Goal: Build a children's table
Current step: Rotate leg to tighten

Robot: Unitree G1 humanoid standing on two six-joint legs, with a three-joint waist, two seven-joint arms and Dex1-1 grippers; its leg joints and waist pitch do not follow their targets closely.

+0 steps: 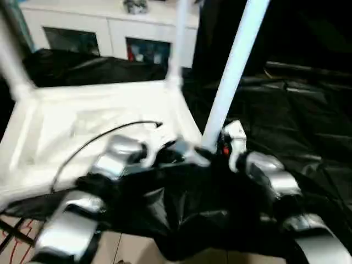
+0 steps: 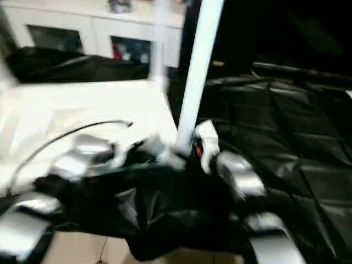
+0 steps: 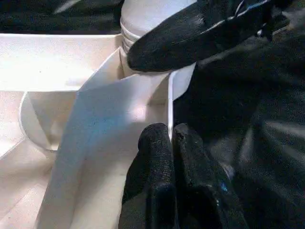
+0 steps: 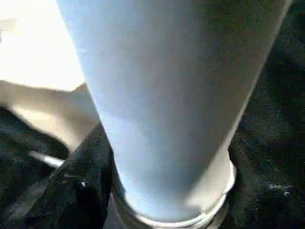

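Left gripper (image 3: 170, 143) pinched on tabletop (image 1: 82, 126) rim at near corner; right gripper (image 1: 217, 147) around leg (image 1: 234, 71).

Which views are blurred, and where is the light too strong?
Both eye views are motion-blurred, most on the silver forearms. Left wrist view: fingers sharp, tabletop washed out. Right wrist view: the leg is soft, with glare beside it.

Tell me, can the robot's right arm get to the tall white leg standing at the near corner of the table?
Probably yes. The right pincer is already right at the foot of the leg, where it meets the tabletop corner, with nothing between them. The left pincer sits shut on the tabletop's thin edge beside it.
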